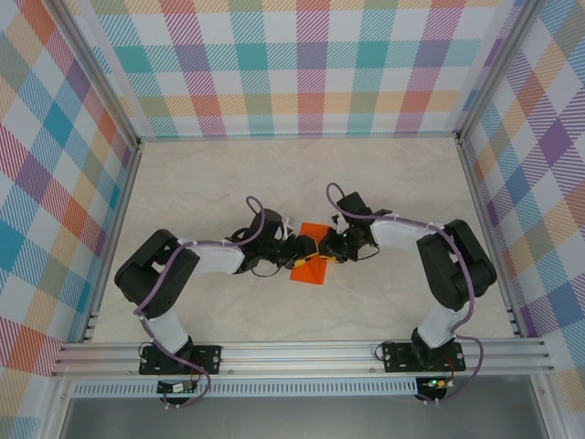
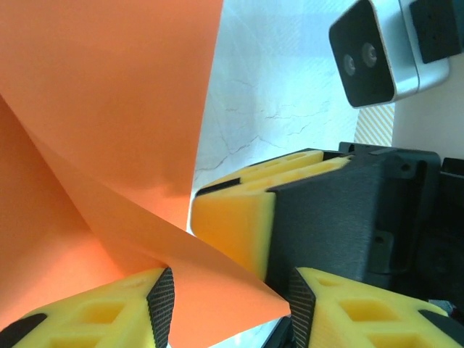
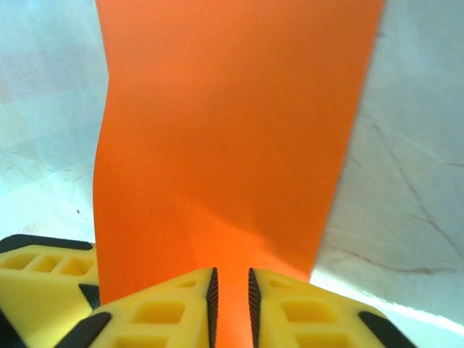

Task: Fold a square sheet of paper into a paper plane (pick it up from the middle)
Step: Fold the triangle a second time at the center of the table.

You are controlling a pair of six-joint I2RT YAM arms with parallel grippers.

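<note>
1. A thin bright orange sheet of paper (image 1: 309, 272), partly folded, is seen at the middle of the pale marbled bench (image 1: 210, 183), between both arms;
2. the left fingers (image 2: 101, 315) are spread wide, a paper corner lying between them;
3. the right fingers (image 3: 159, 312) are parted narrowly, the sheet's edge running through the gap.

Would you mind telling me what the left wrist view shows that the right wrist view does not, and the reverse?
Left wrist view: a diagonal crease in the square sheet of paper, with a corner of it lying between the well-parted fingers of the left gripper, plus a yellow finger and the wrist camera of the opposite arm. Right wrist view: the sheet as a smooth long strip, its near end in the narrow gap of the right gripper. Both: the orange paper over the pale marbled table.
</note>
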